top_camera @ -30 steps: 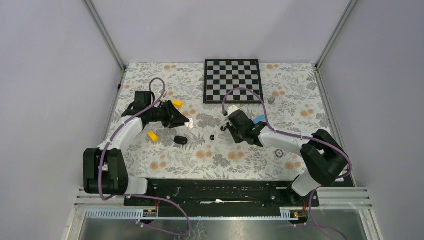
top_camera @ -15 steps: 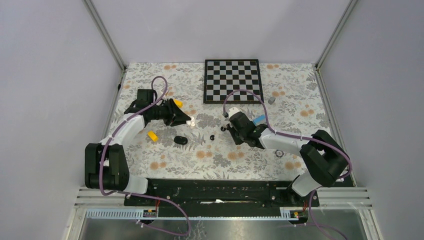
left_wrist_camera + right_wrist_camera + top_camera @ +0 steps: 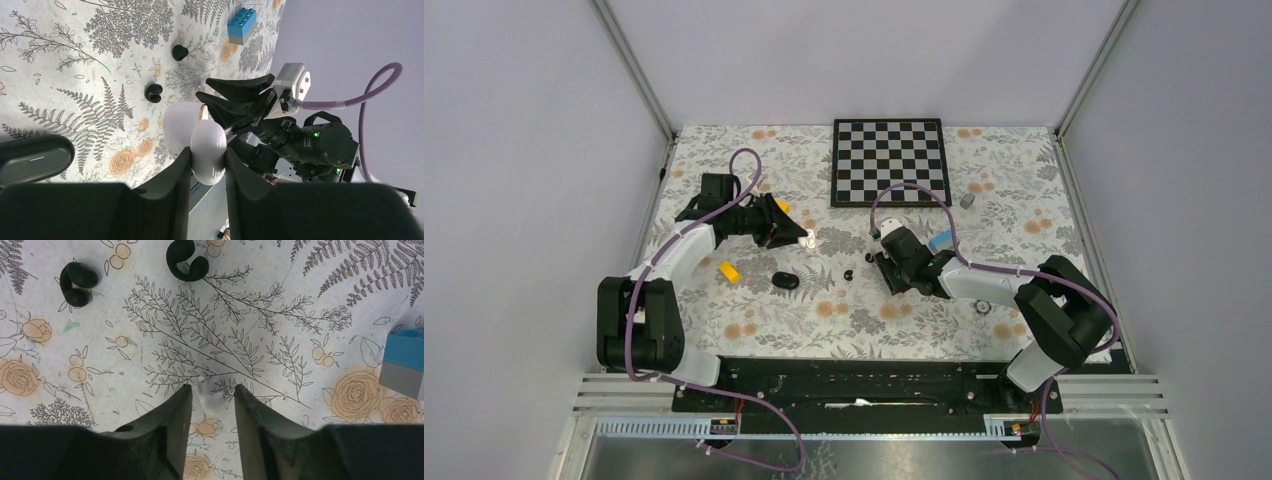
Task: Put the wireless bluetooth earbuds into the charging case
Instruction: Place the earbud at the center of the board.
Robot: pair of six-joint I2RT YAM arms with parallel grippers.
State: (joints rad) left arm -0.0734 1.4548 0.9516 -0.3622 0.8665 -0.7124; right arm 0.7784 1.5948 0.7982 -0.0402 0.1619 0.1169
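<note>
The left hand [image 3: 207,151] is clamped on the white charging case [image 3: 187,127], its lid open. Two black earbuds [image 3: 85,276] lie on the floral surface [image 3: 310,300] between the arms, just ahead of the right hand [image 3: 212,390]. That hand's fingers stand a little apart with a small pale blur between them — I cannot tell whether they grip it.

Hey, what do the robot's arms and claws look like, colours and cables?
The left arm and right arm share black joints and white link shells. A purple cable loops along each. The left claw and right claw each have two matte black tapered fingers. The right wrist shows a green light.
</note>
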